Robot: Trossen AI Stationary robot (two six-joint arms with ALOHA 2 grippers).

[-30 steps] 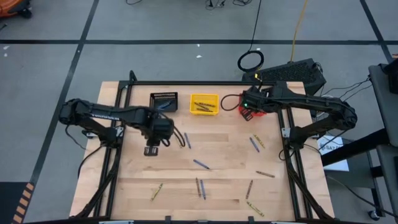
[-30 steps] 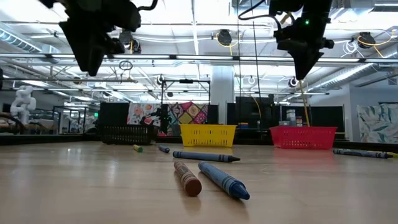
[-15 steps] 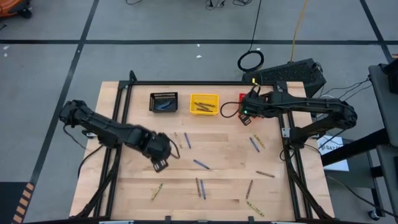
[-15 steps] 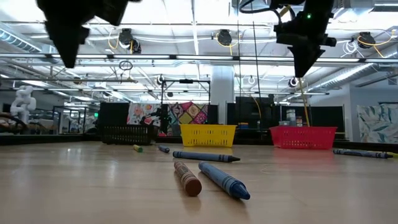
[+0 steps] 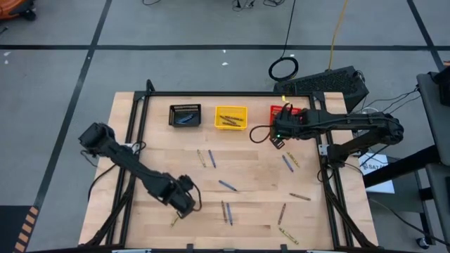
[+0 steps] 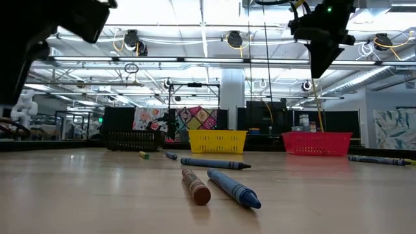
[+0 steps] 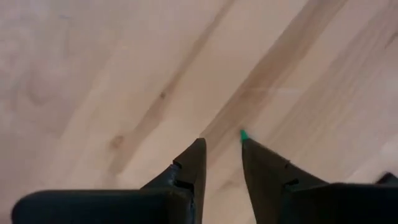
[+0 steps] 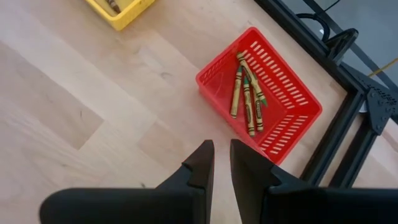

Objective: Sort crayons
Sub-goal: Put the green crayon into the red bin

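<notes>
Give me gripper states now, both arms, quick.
Left gripper: open, nothing between the fingers, low over bare wood at the table's front left.
Right gripper: narrow gap, holding nothing, beside the red bin.

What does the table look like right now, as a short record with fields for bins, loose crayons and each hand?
bins: black bin, yellow bin and red bin along the far edge
red bin contents: several yellow-olive crayons
loose crayons: blue, brown and olive ones scattered on the table
left hand: low over the near left area, open, empty
right hand: raised just in front of the red bin, empty
</notes>
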